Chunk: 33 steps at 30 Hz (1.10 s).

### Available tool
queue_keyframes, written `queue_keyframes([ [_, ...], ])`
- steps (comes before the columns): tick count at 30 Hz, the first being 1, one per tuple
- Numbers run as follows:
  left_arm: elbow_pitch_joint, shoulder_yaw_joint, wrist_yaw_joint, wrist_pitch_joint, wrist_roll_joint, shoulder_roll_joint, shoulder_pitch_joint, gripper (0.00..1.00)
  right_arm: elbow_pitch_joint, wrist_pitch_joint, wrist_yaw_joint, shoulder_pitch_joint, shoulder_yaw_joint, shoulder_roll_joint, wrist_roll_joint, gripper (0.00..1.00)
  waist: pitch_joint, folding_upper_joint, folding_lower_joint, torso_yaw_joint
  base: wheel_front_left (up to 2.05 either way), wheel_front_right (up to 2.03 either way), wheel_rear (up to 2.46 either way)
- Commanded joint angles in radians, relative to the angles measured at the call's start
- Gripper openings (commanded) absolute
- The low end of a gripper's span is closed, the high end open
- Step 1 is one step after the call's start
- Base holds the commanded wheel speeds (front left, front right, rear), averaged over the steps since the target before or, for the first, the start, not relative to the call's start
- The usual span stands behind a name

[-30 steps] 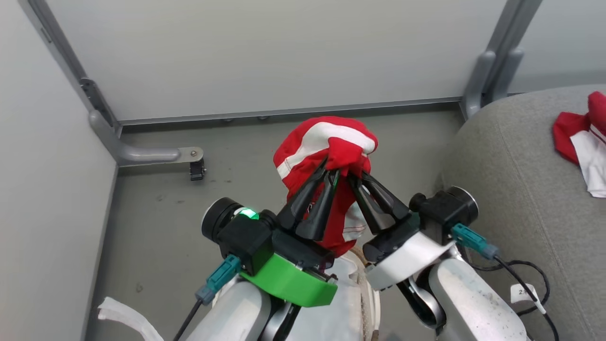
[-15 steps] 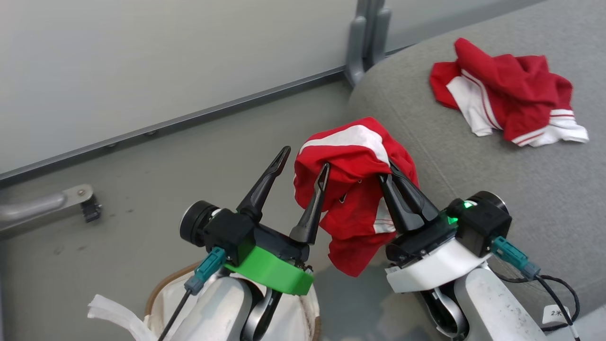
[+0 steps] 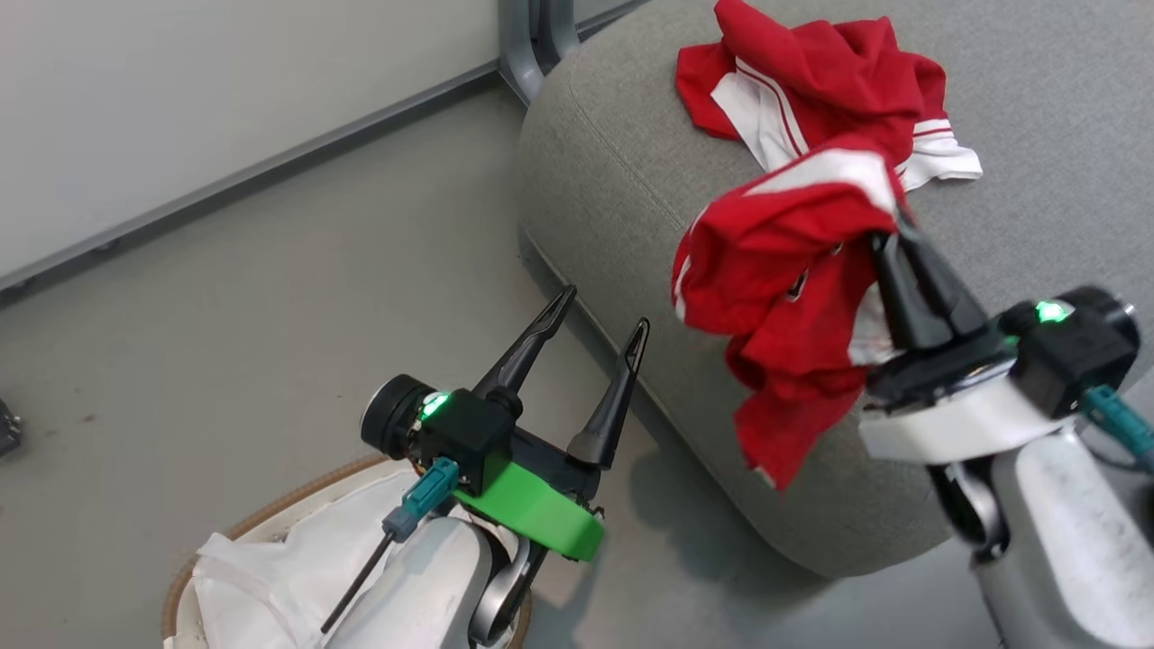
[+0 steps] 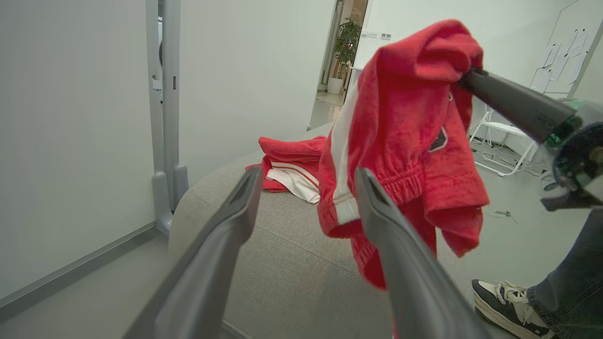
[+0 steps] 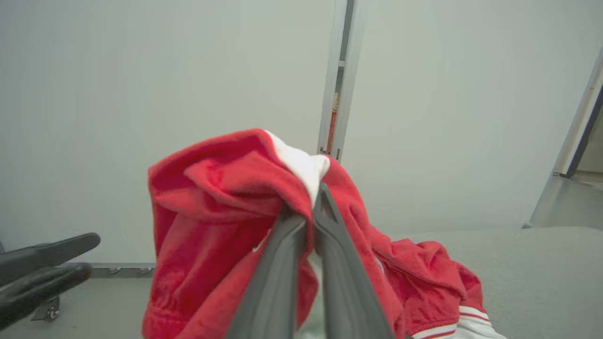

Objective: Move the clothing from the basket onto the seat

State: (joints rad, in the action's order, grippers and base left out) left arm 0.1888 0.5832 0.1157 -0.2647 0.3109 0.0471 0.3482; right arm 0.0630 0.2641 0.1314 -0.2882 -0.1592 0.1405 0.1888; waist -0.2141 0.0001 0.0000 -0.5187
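My right gripper is shut on a bunched red garment with a white stripe, which hangs in the air above the near edge of the grey seat. The right wrist view shows the fingers pinched into this cloth. A second red and white garment lies crumpled on the seat behind it. My left gripper stands open and empty over the floor, left of the seat; its wrist view looks between its fingers at the hanging garment. The basket's brown rim shows under my left arm.
A white liner sheet bulges from the basket. A grey partition wall and its metal post stand behind the seat's left end. Grey floor lies between basket and seat. A person's sneaker and trouser leg are at the seat's right end.
The head camera has swung right. My left gripper opened and let go of the garment. My right gripper carried it rightward from above the basket to over the seat's edge.
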Motion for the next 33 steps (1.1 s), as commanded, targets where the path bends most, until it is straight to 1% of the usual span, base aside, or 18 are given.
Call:
queue_keyframes([
  [1,0.005,-0.008,0.008,0.001,-0.009,0.007,0.017,1.0,-0.004,0.0,-0.001,-0.052,0.015,0.029,-0.011,0.0,-0.066,-0.0001,0.0,-0.021,0.0,0.0,0.0],
  [5,0.015,-0.026,0.007,0.001,-0.05,0.007,0.01,1.0,-0.028,0.0,-0.001,-0.193,0.042,0.122,-0.033,0.0,-0.107,-0.0001,0.0,-0.018,0.0,0.0,0.0],
  [8,0.012,-0.022,0.011,0.001,-0.074,0.007,0.022,1.0,-0.049,0.0,-0.001,-0.293,0.087,0.194,-0.049,0.0,-0.15,-0.0001,0.0,0.012,0.0,0.0,0.0],
  [11,0.011,-0.028,0.014,0.001,-0.092,0.01,0.041,1.0,-0.091,0.0,-0.001,-0.379,0.122,0.248,-0.063,0.0,-0.187,-0.0001,0.0,0.039,0.0,0.0,0.0],
  [16,0.0,-0.027,0.015,0.001,-0.11,0.016,0.08,1.0,-0.223,0.0,-0.001,-0.528,0.167,0.356,-0.087,0.0,-0.271,-0.0001,0.0,0.086,0.0,0.0,0.0],
  [20,-0.004,-0.015,0.016,0.001,-0.114,0.024,0.114,1.0,-0.348,0.0,-0.001,-0.628,0.209,0.414,-0.107,0.0,-0.337,-0.0001,0.0,0.124,0.0,0.0,0.0],
  [26,-0.011,-0.002,0.016,0.001,-0.114,0.036,0.159,1.0,-0.518,0.0,-0.001,-0.676,0.319,0.424,-0.168,0.0,-0.417,-0.0001,0.0,0.174,0.0,0.0,0.0],
  [29,-0.014,-0.005,0.016,0.001,-0.114,0.038,0.173,1.0,-0.621,0.0,-0.001,-0.683,0.376,0.395,-0.187,0.0,-0.448,-0.0001,0.0,0.195,0.0,0.0,0.0],
  [31,-0.018,0.002,0.016,0.001,-0.116,0.035,0.189,1.0,-0.692,0.0,-0.001,-0.673,0.415,0.372,-0.22,0.0,-0.472,-0.0001,0.0,0.217,0.0,0.0,0.0],
  [33,-0.019,0.003,0.016,0.001,-0.116,0.032,0.195,1.0,-0.731,0.0,-0.001,-0.658,0.439,0.355,-0.236,0.0,-0.481,-0.0001,0.0,0.228,0.0,0.0,0.0],
])
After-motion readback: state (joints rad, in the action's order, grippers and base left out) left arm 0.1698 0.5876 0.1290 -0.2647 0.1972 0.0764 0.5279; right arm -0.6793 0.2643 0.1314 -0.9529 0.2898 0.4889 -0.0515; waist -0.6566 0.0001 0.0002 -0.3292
